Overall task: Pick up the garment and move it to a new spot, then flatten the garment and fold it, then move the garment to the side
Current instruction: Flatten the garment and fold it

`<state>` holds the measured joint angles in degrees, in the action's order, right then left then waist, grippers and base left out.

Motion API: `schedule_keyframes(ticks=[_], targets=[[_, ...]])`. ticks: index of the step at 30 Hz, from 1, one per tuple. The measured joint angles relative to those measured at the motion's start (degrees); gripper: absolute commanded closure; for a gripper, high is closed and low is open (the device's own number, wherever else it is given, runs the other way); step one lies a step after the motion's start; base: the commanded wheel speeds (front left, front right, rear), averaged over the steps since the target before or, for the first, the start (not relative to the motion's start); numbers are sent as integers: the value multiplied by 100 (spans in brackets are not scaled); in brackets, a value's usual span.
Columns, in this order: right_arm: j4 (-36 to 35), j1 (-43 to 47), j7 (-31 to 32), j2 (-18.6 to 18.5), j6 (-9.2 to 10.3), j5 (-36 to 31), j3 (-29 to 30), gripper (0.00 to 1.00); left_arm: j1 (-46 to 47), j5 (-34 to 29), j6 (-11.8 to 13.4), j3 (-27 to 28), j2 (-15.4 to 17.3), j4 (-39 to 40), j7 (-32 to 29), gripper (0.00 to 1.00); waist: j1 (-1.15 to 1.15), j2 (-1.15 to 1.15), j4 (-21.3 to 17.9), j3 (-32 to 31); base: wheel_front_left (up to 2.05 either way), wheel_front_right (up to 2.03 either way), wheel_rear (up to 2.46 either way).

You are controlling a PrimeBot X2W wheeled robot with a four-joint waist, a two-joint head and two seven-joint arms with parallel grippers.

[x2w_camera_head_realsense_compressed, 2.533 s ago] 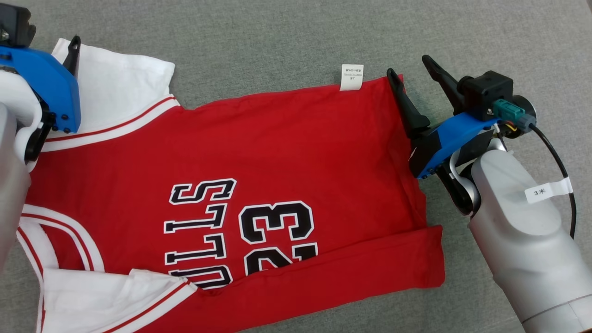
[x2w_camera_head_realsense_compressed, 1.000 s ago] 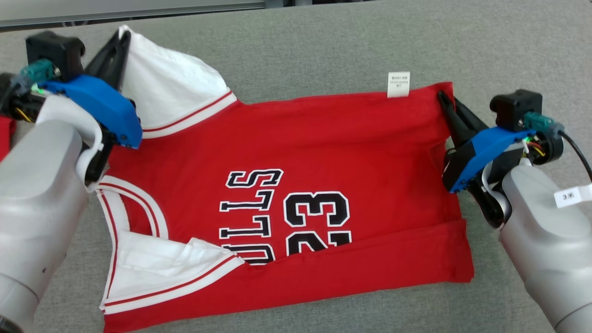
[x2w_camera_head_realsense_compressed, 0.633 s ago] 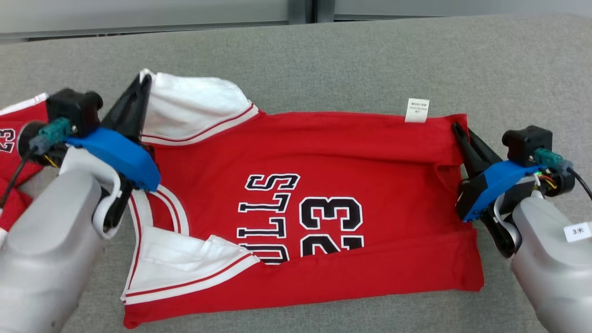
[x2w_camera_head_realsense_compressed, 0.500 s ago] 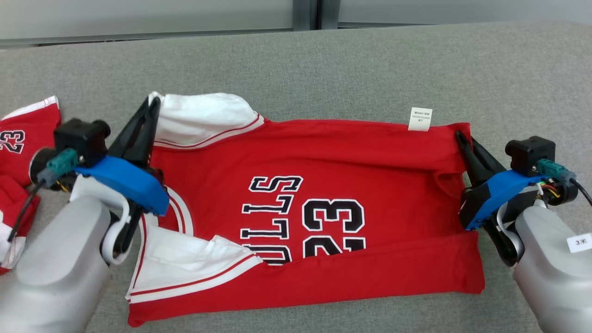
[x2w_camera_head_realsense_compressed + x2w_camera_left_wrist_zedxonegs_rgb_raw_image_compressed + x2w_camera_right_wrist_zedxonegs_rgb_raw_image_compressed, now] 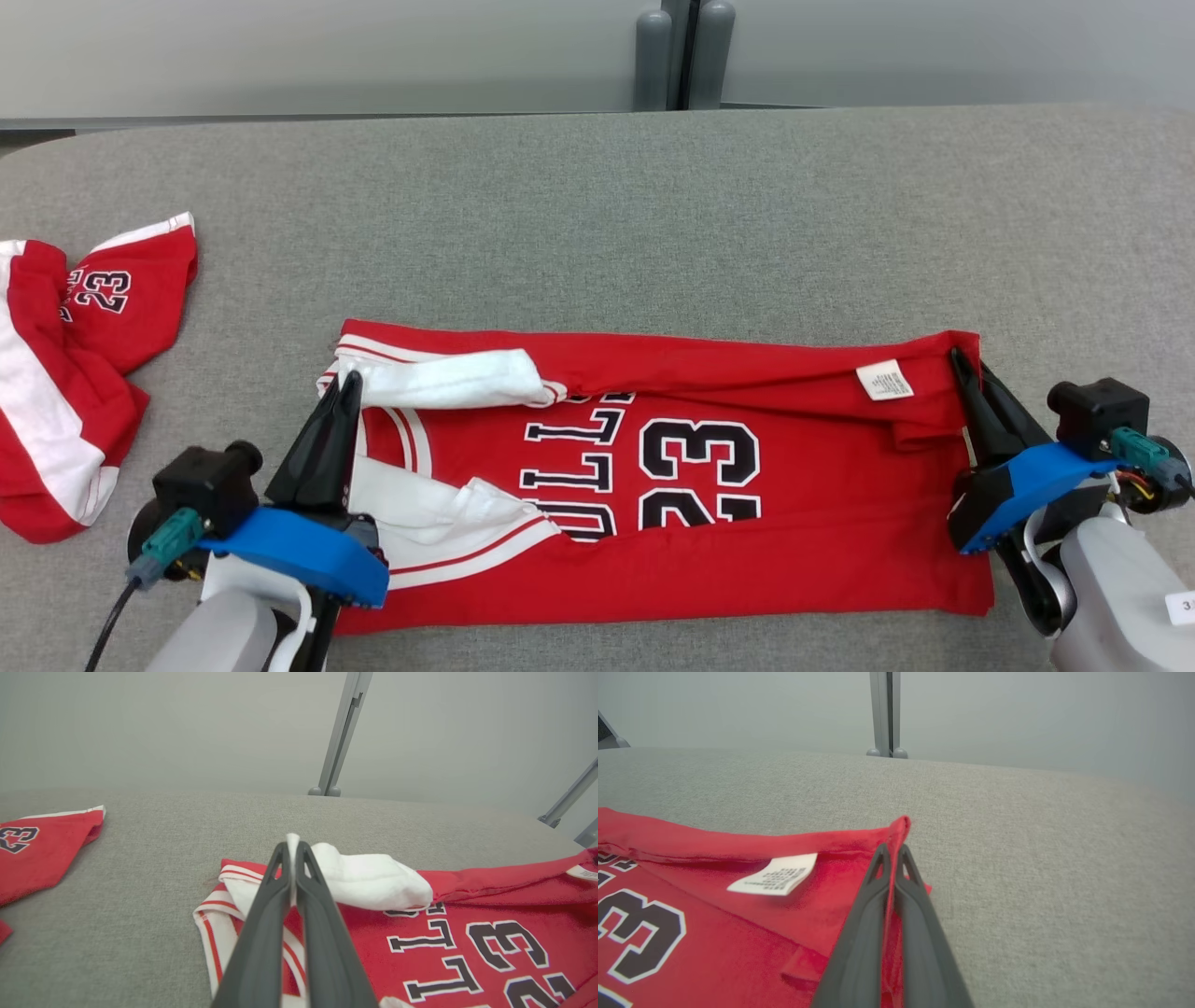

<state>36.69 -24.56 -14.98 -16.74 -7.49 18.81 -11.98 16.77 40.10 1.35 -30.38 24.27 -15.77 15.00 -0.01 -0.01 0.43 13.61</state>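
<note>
Garment [image 5: 747, 523] now folded, left gripper [image 5: 345, 383] and right gripper [image 5: 966, 364] pinching it, spare jersey [image 5: 84, 373] aside.

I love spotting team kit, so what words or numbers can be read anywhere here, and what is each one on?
"23": black with white edging, on the red jersey.
"ULL": beside it on that jersey; other letters hidden under folds.
"23": small, on the second red garment at the left.
White care tag on the jersey: print too small to read.
White sticker on the right forearm: "3", rest cut off.
</note>
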Motion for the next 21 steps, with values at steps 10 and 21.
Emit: schedule_keyframes(ticks=[10, 21], targets=[[-460, 707, 0, 242, 0, -162, 485, 100, -994, -164, 26, 501, -376, 175, 0, 100, 0, 1, 40, -194, 0, 0, 0], [-1213, 1423, -4, 302, 0, -244, 1005, 0, -1397, -999, 14, 1413, -779, 296, 5, 0, 0, 1, 47, -443, 0, 0, 0]])
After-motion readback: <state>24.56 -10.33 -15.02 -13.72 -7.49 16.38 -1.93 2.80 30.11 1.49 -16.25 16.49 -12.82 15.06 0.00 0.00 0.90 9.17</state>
